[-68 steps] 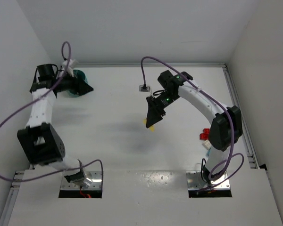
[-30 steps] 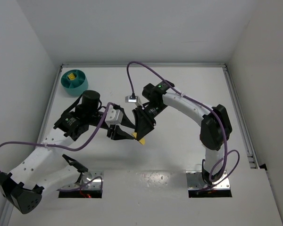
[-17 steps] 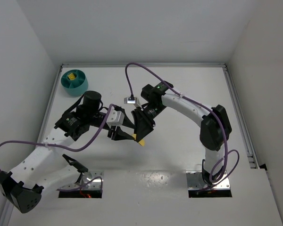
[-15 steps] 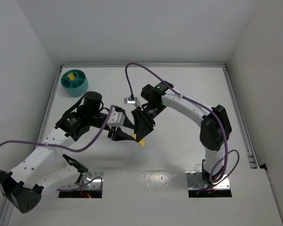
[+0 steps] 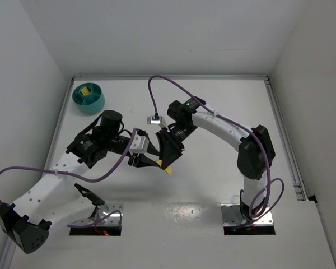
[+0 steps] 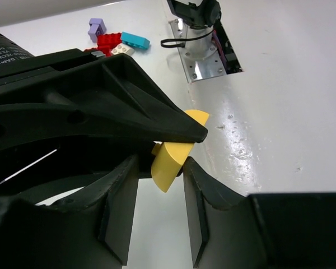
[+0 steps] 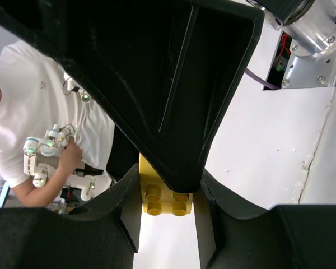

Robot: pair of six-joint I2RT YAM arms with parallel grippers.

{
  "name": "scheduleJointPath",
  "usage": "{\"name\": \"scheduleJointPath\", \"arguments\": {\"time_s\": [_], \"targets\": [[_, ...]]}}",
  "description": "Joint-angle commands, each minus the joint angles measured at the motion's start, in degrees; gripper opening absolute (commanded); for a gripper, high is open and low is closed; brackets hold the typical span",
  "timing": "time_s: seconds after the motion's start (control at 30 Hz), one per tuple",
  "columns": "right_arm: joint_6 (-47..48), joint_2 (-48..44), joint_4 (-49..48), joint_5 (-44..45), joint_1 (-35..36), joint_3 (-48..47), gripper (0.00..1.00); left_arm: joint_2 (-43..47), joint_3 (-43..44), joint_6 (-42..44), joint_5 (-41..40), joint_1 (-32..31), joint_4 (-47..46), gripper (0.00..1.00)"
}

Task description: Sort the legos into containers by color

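At mid-table, right gripper [image 5: 169, 161] still pinching yellow lego [image 5: 168, 168], left gripper [image 5: 153, 162] spread around it, barely moving.

Two arms: the left arm [image 5: 45, 185] and the right arm [image 5: 224, 125]. Two grippers, one per arm: the left gripper [image 5: 155, 162] and the right gripper [image 5: 169, 163]. Two purple cables [image 5: 150, 92]. Two base plates [image 5: 95, 219]. One worktop [image 5: 213, 185]. One bowl [image 5: 89, 103]. Two grey wrist cameras. Two yellow ones among the bricks: the held brick [image 6: 169, 161] and the bowl brick [image 5: 87, 90]. Loose in the left wrist view: one purple brick [image 6: 96, 26], one cyan brick [image 6: 134, 40], one white brick [image 6: 121, 49]. The red bricks [image 6: 108, 40] overlap, so their number cannot be told. In the right wrist view: one person [image 7: 39, 112].
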State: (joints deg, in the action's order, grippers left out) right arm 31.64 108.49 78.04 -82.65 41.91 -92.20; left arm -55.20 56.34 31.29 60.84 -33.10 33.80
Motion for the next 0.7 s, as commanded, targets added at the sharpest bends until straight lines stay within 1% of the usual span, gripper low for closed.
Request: {"name": "scheduleJointPath", "arguments": {"time_s": [0.0, 0.07, 0.1, 0.2, 0.23, 0.3, 0.33, 0.37, 0.43, 0.5, 0.53, 0.57, 0.6, 0.63, 0.67], "targets": [[0.0, -2.0, 2.6, -2.9, 1.1, -3.4, 0.05, 0.0, -0.3, 1.8, 0.5, -0.9, 0.1, 0.42], [-0.5, -1.4, 2.6, -2.9, 1.1, -4.0, 0.05, 0.0, -0.3, 1.8, 0.5, -0.9, 0.1, 0.41], [-0.5, -1.3, 2.6, -2.9, 1.1, -4.0, 0.05, 0.0, -0.3, 1.8, 0.5, -0.9, 0.1, 0.39], [-1.1, -1.3, 2.6, -1.6, 1.1, -4.6, 0.12, 0.0, -0.3, 1.8, 0.5, -0.9, 0.1, 0.3], [-1.1, -1.3, 2.6, -1.6, 1.1, -5.1, 0.16, 0.0, -0.3, 1.3, 0.5, -0.9, 0.1, 0.21], [-1.1, -1.3, 2.6, -1.1, 1.1, -5.1, 0.22, 0.0, -0.3, 1.3, 0.5, -0.9, 0.1, 0.12], [-1.1, -1.3, 2.6, -1.1, 1.1, -5.1, 0.22, 0.0, -0.3, 1.3, 0.5, -0.9, 0.1, 0.03], [-1.1, -1.3, 2.6, -1.1, 1.1, -5.1, 0.22, 0.0, -0.3, 1.3, 0.5, -0.9, 0.1, 0.0], [-1.1, -1.3, 2.6, -1.1, 1.1, -5.1, 0.22, 0.0, -0.3, 0.8, 0.5, -0.9, 0.1, 0.0], [-1.7, -1.3, 2.6, -0.6, 1.1, -5.1, 0.25, 0.0, -0.3, 0.3, 0.5, -0.9, 0.1, 0.0], [-1.7, -1.3, 2.6, -0.6, 1.1, -5.1, 0.37, 0.0, -0.3, 0.3, 0.5, -0.9, 0.1, 0.0], [-1.7, -1.3, 2.6, -0.6, 0.5, -5.6, 0.43, 0.0, -0.3, -0.3, 0.5, -0.9, 0.1, 0.0], [-1.7, -1.3, 2.6, 0.1, 0.0, -5.6, 0.5, 0.0, -0.3, -0.4, 0.5, -0.9, 0.1, 0.0], [-1.7, -1.3, 2.6, 0.1, 0.0, -6.2, 0.56, 0.6, -0.3, -0.9, -0.1, -0.9, 0.1, 0.0], [-2.2, -1.3, 2.6, 1.3, 0.0, -6.9, 0.57, 0.6, -0.3, -0.9, -0.1, -0.9, 0.6, 0.0]]}}
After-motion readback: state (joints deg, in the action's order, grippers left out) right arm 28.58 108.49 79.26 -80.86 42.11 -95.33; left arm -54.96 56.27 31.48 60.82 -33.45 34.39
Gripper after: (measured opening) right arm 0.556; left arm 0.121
